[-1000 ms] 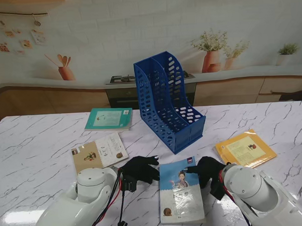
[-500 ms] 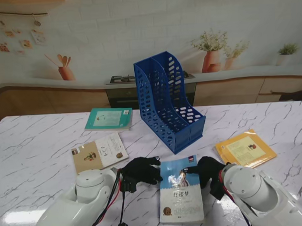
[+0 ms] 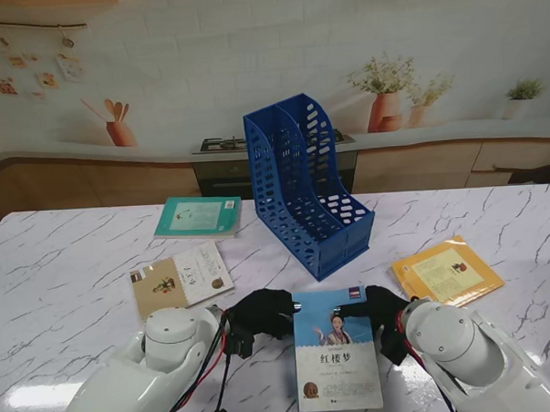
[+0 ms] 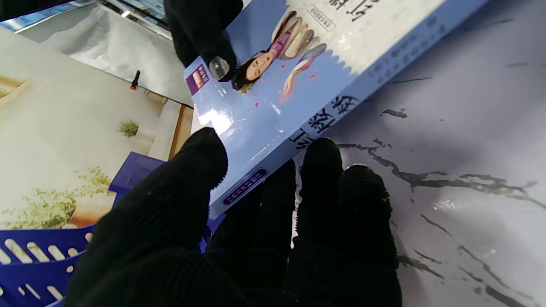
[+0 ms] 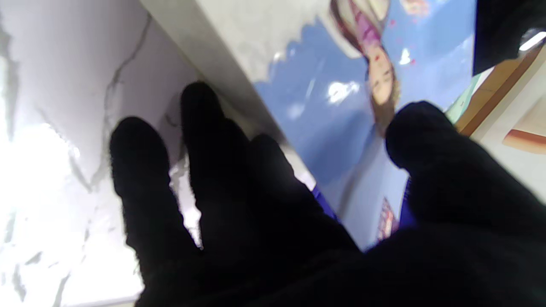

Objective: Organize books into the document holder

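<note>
Glossy pale-blue paperback (image 3: 337,349) was gripped at its far corners by the black knit-gloved left hand (image 3: 259,314) and right hand (image 3: 381,312) over the marble-veined bench (image 3: 68,270).

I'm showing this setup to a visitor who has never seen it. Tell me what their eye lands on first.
First, the light blue book tilted up off the marble table at the near middle, pinched at its far corners by the black-gloved left hand and right hand. Next, the tall blue document holder standing farther back at centre, its slots seemingly empty. A teal book, a beige book and a yellow book lie flat around it.
</note>
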Tool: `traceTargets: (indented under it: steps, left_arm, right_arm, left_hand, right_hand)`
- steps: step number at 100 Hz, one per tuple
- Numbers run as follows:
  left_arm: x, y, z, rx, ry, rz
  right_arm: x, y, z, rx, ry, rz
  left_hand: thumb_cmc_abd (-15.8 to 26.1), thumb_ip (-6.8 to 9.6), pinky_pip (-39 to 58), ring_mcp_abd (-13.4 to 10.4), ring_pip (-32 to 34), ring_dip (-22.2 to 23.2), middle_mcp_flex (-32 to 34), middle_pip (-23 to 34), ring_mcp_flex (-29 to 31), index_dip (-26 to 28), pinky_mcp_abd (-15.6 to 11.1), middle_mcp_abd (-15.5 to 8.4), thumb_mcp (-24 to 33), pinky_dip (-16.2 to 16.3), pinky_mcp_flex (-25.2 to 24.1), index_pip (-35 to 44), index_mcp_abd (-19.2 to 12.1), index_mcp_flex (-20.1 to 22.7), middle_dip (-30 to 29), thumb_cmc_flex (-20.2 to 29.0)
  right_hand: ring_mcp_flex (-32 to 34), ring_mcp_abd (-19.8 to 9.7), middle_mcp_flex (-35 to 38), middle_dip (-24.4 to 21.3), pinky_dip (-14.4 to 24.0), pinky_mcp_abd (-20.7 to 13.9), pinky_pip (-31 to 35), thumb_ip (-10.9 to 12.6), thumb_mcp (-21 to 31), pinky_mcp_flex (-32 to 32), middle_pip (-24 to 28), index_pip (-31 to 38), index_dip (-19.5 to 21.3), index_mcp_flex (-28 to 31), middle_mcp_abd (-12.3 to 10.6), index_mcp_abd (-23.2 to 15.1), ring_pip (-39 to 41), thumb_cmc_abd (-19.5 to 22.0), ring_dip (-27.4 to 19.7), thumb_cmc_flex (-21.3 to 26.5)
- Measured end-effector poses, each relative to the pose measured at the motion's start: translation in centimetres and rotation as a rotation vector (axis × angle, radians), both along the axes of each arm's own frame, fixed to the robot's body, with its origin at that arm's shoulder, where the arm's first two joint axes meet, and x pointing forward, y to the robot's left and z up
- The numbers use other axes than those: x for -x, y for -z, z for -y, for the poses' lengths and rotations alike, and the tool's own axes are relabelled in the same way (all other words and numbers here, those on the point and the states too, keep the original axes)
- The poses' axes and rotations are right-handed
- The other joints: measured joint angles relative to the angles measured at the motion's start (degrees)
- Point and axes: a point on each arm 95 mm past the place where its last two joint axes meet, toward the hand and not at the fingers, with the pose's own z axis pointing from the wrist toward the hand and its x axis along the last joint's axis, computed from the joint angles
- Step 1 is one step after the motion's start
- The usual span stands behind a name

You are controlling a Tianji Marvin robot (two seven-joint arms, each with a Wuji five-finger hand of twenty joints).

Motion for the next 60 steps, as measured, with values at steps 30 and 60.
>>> traceTargets:
  steps: [30,60]
  left_arm:
    - [-0.2,0.0,1.0,-0.062,0.017,0.039]
    - [0.0,0.5,1.2,-0.088,-0.020,0.120]
  right_arm:
    - [0.1,0.1,-0.4,-0.015,-0.001,-0.005]
    - [0.8,-0.3,0.0,0.048,-0.035,0.033]
  left_hand:
    - [-6.5,-0.83,4.0,-1.3,-0.5,-1.1,7.2,-6.4,4.7,2.4,-2.0,-0.6,0.6,-2.0,7.7,26.0,-1.4,-0.1,1.0,3.6]
    - [-14.1,-1.52,5.7,-5.7,-1.9,-6.0,18.3,-13.9,16.5,10.7,-4.2,-3.6,14.8,-16.0,18.4,30.7,-3.1,0.7,1.9,-0.2]
  right_hand:
    - [-1.1,-0.5,-0.7,0.0,0.0,0.0,0.0,0.0,0.0,-1.1,-0.3,-0.3,0.0,-0.3,-2.3,-1.9,-1.1,0.0,-0.8,0.0]
    - [-5.0,-5.7,-5.7,-1.6,4.3,0.0,2.8,0.0,-3.9,-4.7,-5.3,-1.0,1.8,-3.9,-9.6,-9.7,-0.2,1.5,2.7,0.0]
